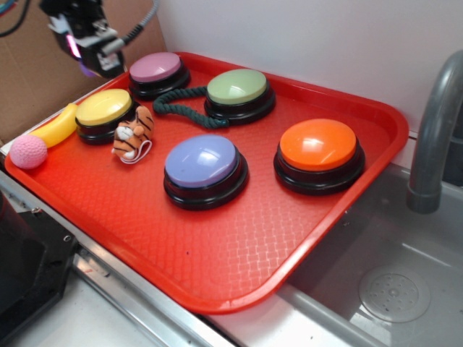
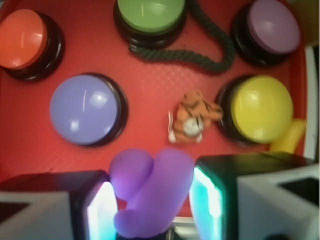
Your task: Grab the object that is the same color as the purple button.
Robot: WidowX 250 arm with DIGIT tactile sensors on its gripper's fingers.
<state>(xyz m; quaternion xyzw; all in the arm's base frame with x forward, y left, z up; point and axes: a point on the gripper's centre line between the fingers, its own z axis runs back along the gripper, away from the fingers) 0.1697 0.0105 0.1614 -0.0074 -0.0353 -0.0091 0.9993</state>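
In the wrist view a small purple lumpy toy (image 2: 150, 192) sits between my gripper's (image 2: 152, 200) two glowing pads, which press against its sides. The gripper (image 1: 88, 52) hangs high above the tray's far left corner in the exterior view, where only a sliver of purple (image 1: 87, 70) shows under it. The purple button (image 1: 202, 163), a lavender dome on a black base, rests mid-tray, and it also shows in the wrist view (image 2: 85, 109), well below and ahead of the jaws.
On the red tray (image 1: 239, 246) stand orange (image 1: 318, 147), green (image 1: 237, 88), mauve-pink (image 1: 155, 69) and yellow (image 1: 104, 108) buttons. A dark green rope (image 1: 181, 110), a toy tiger (image 1: 133, 134), a pink knitted ball (image 1: 28, 152) and a banana (image 1: 55, 127) lie there. A grey faucet (image 1: 434, 130) rises at right.
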